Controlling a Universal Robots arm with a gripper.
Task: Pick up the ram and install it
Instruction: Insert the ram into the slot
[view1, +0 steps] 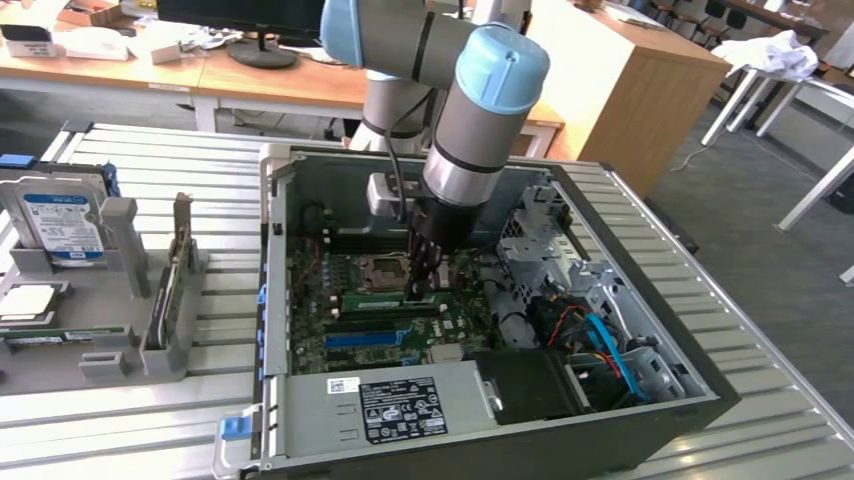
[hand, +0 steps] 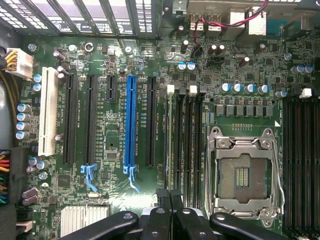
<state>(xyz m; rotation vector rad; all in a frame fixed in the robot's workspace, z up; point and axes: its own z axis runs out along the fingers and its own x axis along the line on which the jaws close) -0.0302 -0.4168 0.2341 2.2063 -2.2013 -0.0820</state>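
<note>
The ram (hand: 169, 140) shows edge-on as a thin green stick standing in one of the black memory slots beside the CPU socket (hand: 242, 172). In the exterior view the ram (view1: 384, 298) is a pale green strip across the motherboard inside the open computer case (view1: 667, 330). My gripper (hand: 169, 196) is shut, its two black fingertips pressed together right over one end of that stick. In the exterior view the gripper (view1: 424, 292) reaches straight down into the case and ends at the stick. Whether the fingertips touch it I cannot tell.
A blue expansion slot (hand: 131, 120) and several black slots lie beside the memory slots. The power supply (view1: 387, 405) and drive cage (view1: 534, 240) crowd the case. At the exterior view's left, a grey fixture (view1: 114, 345) holds a hard drive (view1: 60, 225).
</note>
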